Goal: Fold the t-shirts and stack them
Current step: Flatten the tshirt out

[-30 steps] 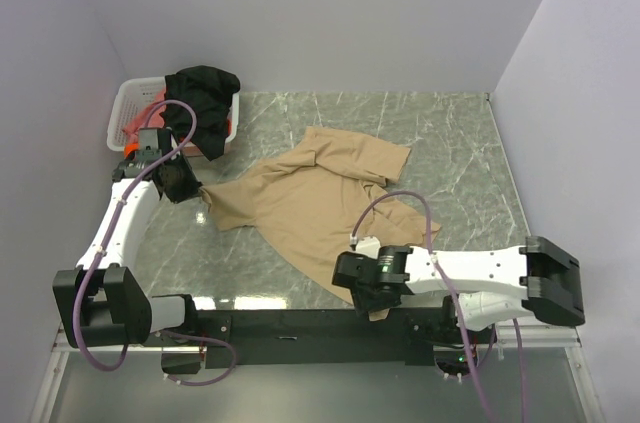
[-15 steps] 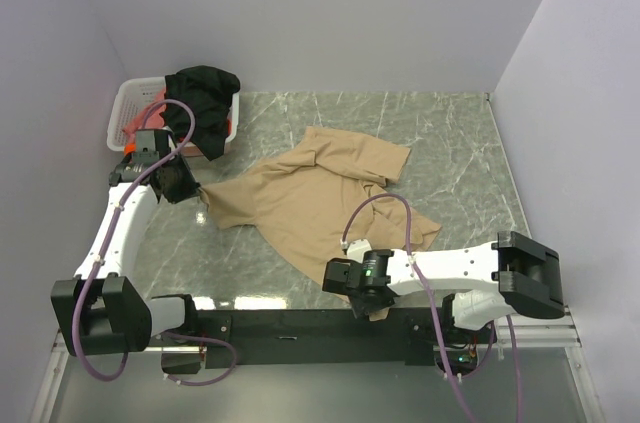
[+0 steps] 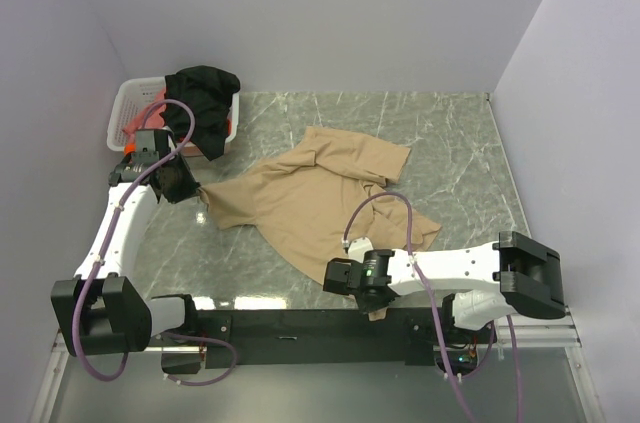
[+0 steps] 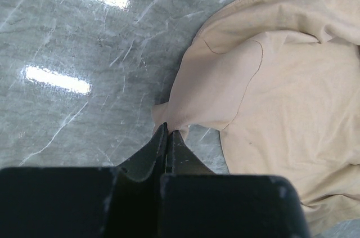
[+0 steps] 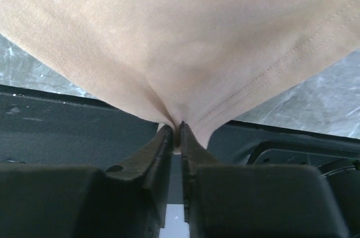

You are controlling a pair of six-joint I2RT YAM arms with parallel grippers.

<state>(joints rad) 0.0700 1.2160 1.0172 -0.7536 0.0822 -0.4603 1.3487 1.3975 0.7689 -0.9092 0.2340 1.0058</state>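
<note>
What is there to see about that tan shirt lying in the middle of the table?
The tan t-shirt is soft, plain cloth with stitched hems, lying crumpled and unfolded on the grey marbled table. The left end effector pinches one sleeve edge; the right end effector pinches its near hem.

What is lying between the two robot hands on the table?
The tan t-shirt, lying rumpled. The top view shows it stretching from the left gripper to the right gripper, each shut on an edge.

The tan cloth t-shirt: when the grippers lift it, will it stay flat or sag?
Probably sags: the tan cloth t-shirt lies creased and gathers to a point at the right gripper. Likely light: small pinches hold it.
</note>
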